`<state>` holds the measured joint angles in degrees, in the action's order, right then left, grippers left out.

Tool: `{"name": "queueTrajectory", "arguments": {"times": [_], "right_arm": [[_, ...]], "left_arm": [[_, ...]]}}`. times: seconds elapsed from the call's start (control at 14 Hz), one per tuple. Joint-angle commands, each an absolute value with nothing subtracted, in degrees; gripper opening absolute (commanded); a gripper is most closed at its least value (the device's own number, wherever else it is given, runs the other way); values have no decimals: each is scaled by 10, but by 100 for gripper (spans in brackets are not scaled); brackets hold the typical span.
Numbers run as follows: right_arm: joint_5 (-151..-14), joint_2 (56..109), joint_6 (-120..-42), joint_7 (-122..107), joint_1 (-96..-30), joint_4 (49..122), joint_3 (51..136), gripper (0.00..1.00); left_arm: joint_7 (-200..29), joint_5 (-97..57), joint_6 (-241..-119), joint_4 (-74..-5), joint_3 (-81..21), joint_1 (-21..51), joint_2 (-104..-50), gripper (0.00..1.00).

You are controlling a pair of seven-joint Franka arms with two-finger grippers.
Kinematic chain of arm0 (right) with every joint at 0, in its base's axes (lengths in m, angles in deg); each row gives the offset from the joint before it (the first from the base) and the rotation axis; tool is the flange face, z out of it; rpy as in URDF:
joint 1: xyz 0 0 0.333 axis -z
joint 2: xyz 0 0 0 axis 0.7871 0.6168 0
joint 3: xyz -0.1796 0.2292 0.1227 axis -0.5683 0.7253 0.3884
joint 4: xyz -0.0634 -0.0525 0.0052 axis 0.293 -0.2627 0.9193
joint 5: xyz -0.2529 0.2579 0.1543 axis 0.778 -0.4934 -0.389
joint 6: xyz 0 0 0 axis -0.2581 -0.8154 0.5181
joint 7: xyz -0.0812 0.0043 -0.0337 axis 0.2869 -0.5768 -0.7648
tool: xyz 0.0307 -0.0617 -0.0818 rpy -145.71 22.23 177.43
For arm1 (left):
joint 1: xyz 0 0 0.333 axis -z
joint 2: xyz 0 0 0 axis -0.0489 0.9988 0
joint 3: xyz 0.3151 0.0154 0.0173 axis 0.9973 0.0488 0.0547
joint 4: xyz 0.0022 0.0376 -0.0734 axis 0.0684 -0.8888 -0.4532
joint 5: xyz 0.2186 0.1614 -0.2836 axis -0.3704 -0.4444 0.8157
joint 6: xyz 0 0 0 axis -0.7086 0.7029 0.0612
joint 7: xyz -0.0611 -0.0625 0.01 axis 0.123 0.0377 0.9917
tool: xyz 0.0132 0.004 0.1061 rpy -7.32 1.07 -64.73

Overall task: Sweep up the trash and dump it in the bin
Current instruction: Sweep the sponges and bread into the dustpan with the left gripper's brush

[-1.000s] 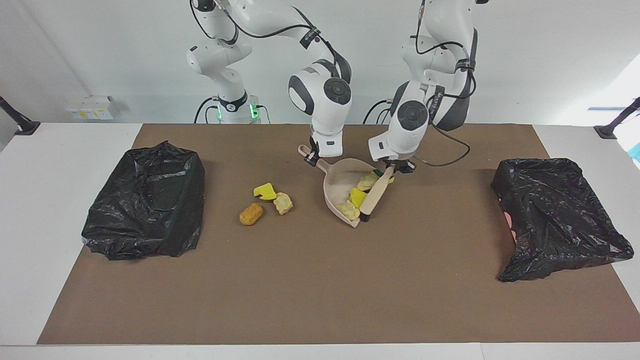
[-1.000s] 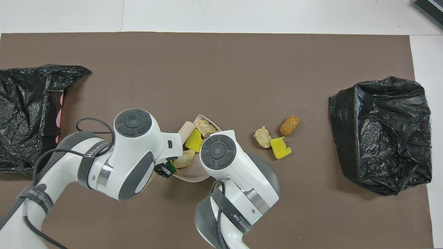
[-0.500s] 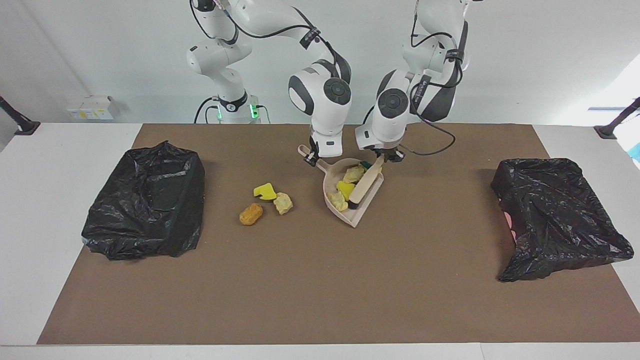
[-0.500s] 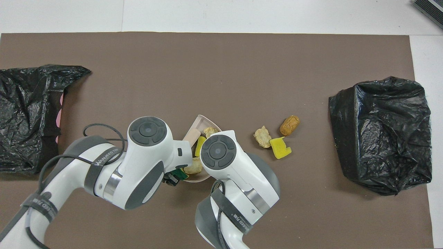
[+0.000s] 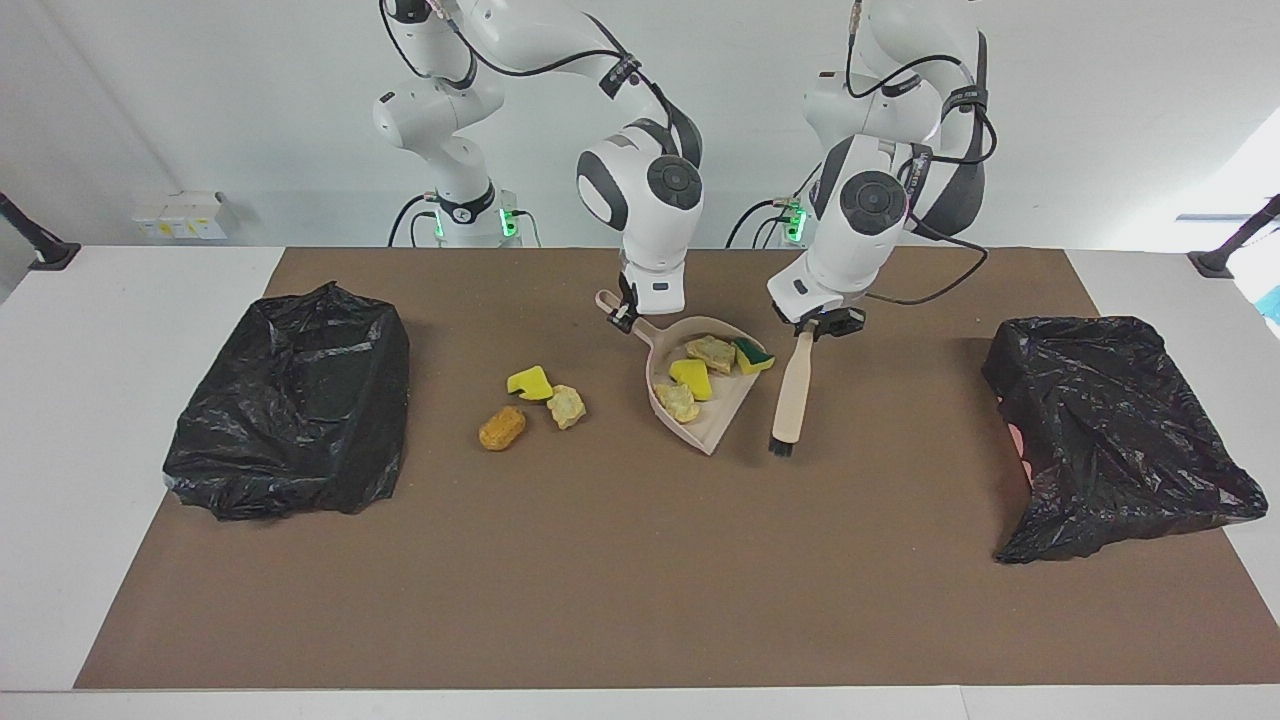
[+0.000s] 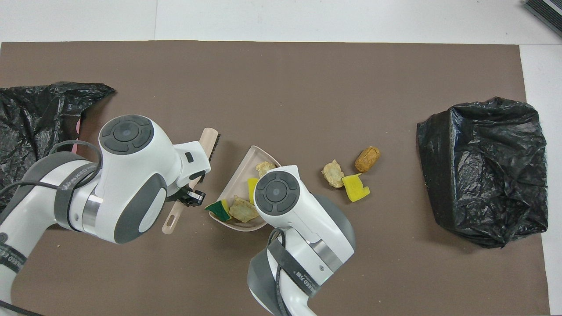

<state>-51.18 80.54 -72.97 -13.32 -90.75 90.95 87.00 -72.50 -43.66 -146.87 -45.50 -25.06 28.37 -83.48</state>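
A brown rectangular mat (image 5: 640, 560) covers most of the white table (image 5: 120, 330) and fills the middle of both views. A crumpled black plastic bin bag (image 5: 290, 400) sits at the middle left of the facing view, toward the right arm's end; a second black bag (image 5: 1115, 435) sits at the middle right, toward the left arm's end.

At the centre of the facing view lies the beige plastic dustpan (image 5: 722, 425), its handle pinched by the right gripper (image 5: 625, 312), whose arm comes down from the upper left. Just beside the pan, toward the left arm's end, hangs the beige black-bristled brush (image 5: 792, 392), bristles touching or just above the mat. The left gripper (image 5: 825, 325) is clamped on its handle, which pokes out below the gripper in the overhead view (image 6: 172, 221).

Four trash chunks sit in the pan: a pale tan chunk (image 5: 711, 352), a yellow sponge with a green side (image 5: 753, 356) at the pan's rim, a bright yellow piece (image 5: 692, 377) and another pale tan chunk (image 5: 679, 402). They lie between the two grippers, nearer the right one.

Three more lie on the mat left of the pan in the facing view, well apart from both grippers: a bright yellow chunk (image 5: 529, 382), a pale tan chunk (image 5: 566, 406) and an orange-brown chunk (image 5: 502, 428).
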Motion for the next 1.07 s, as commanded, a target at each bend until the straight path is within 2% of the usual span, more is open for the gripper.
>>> {"name": "queueTrajectory", "arguments": {"times": [0.0,0.29,0.5,1.0], "right_arm": [[-501,794,-745,-124,-904,925,869,0],[-501,797,-747,-154,-900,925,869,0],[-502,799,-751,-186,-888,925,870,0],[-502,798,-747,-186,-888,925,870,0]], "left_arm": [[-778,-437,-1466,-476,-256,263,-847,0],[-797,-437,-1488,-585,-256,225,-905,0],[-803,-437,-1545,-638,-256,230,-903,0],[-810,-437,-1571,-654,-256,230,-906,0]]}}
